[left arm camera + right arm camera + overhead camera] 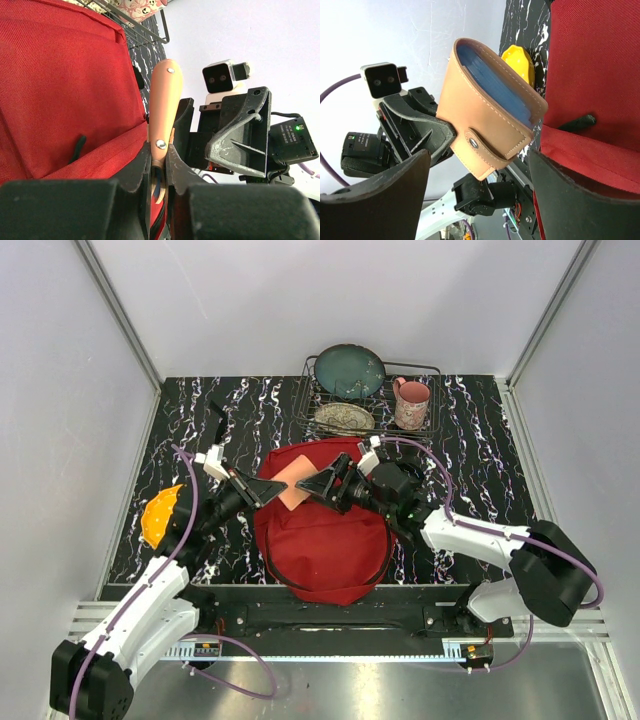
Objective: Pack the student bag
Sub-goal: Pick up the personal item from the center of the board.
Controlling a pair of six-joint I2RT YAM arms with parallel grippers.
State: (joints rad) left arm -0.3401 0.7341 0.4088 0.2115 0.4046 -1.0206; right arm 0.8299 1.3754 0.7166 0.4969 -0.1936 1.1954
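The bag (320,550) lies flat in the middle of the worktop, against its near edge. Above the bag's far part, the left tool (258,490) is clamped on the bottom edge of a tan case (293,480) with a snap. The right tool (318,483) stands with its jaws wide on both sides of the case, and they do not touch it.

I think it is a handover, and several things can go wrong here. If the left tool lets go before the right one closes, the case drops on the bag or slides off it. The two tools are very near, so the right fingers can knock the left ones and twist the case, because it is held only by a thin edge. I also cannot tell if the bag is open, so the case may simply end up on the fabric.

Count: one bag, one case, two tools. At the far edge is one rack (437,400) with two plates, one teal (350,370) and one patterned (343,418), and one pink mug (411,403). At the left edge lies one yellow thing (160,517).
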